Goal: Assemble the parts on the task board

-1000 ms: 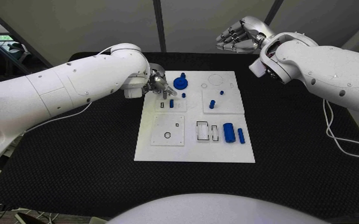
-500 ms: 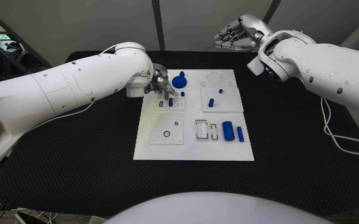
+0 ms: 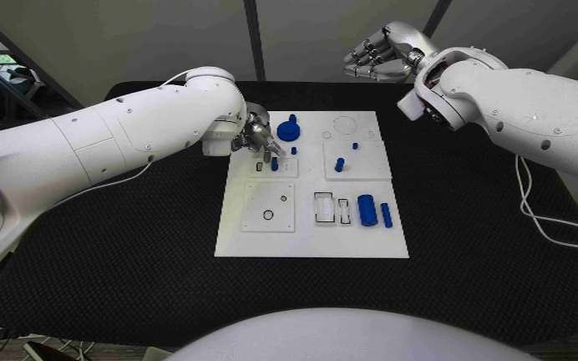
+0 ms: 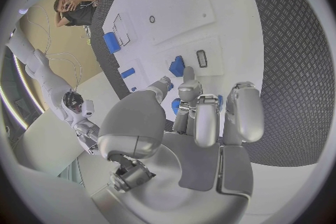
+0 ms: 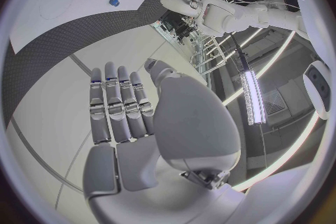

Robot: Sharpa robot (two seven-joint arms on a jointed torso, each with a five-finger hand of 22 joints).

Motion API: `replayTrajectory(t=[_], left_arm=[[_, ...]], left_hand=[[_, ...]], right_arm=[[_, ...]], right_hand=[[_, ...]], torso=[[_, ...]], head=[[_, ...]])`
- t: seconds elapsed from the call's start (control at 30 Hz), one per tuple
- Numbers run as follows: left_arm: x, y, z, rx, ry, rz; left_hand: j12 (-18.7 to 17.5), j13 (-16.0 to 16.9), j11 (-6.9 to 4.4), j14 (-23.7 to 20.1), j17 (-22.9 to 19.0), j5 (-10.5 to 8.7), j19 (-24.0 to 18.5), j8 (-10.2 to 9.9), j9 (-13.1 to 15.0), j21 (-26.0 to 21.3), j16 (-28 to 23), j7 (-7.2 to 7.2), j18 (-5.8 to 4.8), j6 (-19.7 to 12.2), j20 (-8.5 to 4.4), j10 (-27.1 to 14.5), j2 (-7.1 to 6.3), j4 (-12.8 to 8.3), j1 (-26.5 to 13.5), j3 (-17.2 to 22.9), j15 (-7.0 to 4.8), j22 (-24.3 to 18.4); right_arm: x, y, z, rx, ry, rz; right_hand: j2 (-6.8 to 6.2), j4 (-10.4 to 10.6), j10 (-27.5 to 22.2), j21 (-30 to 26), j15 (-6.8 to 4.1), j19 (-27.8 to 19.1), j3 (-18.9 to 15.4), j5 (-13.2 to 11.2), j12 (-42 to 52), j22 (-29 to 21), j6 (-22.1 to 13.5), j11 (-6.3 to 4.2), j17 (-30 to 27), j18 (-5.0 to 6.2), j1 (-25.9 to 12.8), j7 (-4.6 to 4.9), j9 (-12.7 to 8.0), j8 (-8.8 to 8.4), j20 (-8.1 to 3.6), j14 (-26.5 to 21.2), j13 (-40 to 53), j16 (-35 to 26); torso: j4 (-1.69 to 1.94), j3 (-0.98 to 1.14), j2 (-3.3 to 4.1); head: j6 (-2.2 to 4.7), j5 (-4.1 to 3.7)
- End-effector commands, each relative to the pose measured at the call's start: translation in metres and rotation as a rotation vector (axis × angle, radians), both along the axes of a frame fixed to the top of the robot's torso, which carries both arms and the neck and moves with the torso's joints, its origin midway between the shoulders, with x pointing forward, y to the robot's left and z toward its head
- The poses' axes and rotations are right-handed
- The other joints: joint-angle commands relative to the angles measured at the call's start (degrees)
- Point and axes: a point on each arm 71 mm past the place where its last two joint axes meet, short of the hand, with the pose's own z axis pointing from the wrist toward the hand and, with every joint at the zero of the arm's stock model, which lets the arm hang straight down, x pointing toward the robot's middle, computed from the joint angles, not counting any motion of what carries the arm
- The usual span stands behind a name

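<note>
head view | left hand [image 3: 258, 138] fingers close to a small blue part [image 3: 275, 163] over task board [image 3: 313, 244] (upper-left plate) | right hand [image 3: 383, 52] raised, fingers loosely spread, held nothing

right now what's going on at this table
A two-armed robot is working at a white task board on a black table, fitting small blue parts into it. Its left hand is down over the board's far left corner, fingers close to a small blue piece by a slot there; whether it grips that piece cannot be told. The right hand is raised beyond the table's far edge, holding nothing. A blue gear, some pegs and two blue cylinders sit elsewhere on the board.
</note>
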Motion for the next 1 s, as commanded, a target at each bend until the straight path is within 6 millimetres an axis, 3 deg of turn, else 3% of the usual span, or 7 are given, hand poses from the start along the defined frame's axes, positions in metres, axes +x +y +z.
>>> replayTrajectory(t=[0.03,1.0], left_arm=[[-0.0004,0.0002,-0.0002,0.009,0.015,-0.011],[0.0005,-0.0040,-0.0049,0.018,0.054,-0.021]], left_hand=[[0.2,0.0,-0.42,4.7,11.0,0.33,0.0,0.4,0.2,0.3,0.3,-0.09,-0.17,0.5,-0.32,0.2,0.09,-0.4,0.8,0.0,-0.48,2.1],[0.0,-0.1,-0.78,4.7,11.0,0.40,0.0,1.2,1.1,0.2,0.3,-0.47,-0.17,0.4,-0.65,0.3,0.21,-2.0,2.5,1.5,-0.79,2.2]], right_arm=[[0.0001,0.0006,0.0013,0.000,-0.002,0.005],[-0.0004,0.0015,0.0013,0.000,0.000,0.009]], right_hand=[[0.06,-0.3,-0.2,-0.3,0.11,0.3,0.1,0.2,0.1,0.0,0.1,0.09,-0.1,0.38,-0.4,0.31,0.1,-0.30,0.10,-0.5,0.0,0.0],[0.18,-0.2,-0.2,-0.4,0.09,0.3,0.1,0.3,0.1,0.0,0.2,0.09,-0.1,0.37,-0.6,0.31,0.1,-0.29,0.12,-0.5,0.0,0.0]], torso=[[-0.01,0.00,0.01],[0.00,-0.01,0.00]], head=[[-0.05,0.03],[-0.55,-0.13]])
